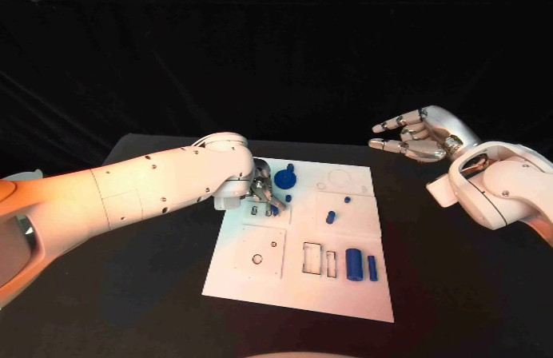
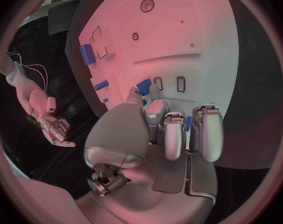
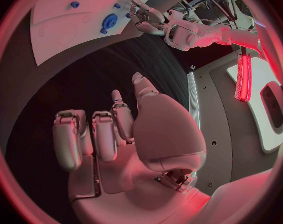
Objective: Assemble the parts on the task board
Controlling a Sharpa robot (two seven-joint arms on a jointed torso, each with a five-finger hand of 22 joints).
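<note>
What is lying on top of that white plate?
Small blue parts lie on the white task board, with rectangular outlines. The left robot hand covers the spot beneath it, hiding whatever lies there.

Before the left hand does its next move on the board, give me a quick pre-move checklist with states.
1. Left hand over the task board: ok, fingers are down at the board's left side near the two small slots.
2. Part in left hand: cannot tell; a small blue part sits at its fingertips, grip unclear.
3. Right hand clear of the board: ok, raised off to the side, fingers apart, holding nothing.
4. Other parts out of the way: ok, round blue part and blue blocks lie apart from the left hand.
5. Target slot visible: ok, both small slots show.
</note>
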